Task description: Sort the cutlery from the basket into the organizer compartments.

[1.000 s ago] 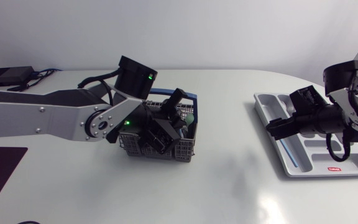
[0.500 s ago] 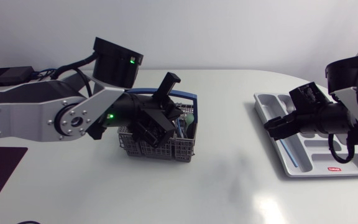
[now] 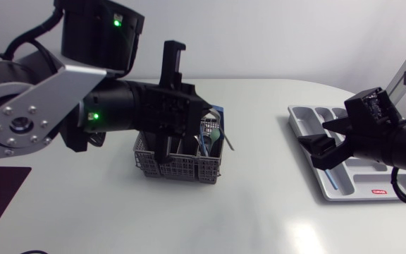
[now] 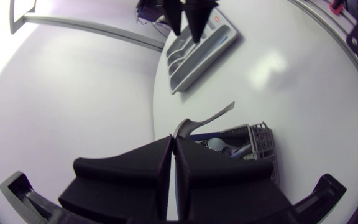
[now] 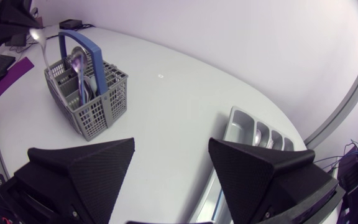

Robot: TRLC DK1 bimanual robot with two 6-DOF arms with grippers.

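Bare table (image 3: pixel 259 204) lies open between basket (image 3: pixel 182 169) and organizer (image 3: pixel 303 116). The left gripper (image 4: pixel 173 138) is above the basket, fingers together, clamped on a silver utensil (image 4: pixel 207 118). The right gripper (image 5: pixel 171 146) hangs over the organizer's edge, fingers apart. More cutlery (image 5: pixel 78 62) stands in the basket.
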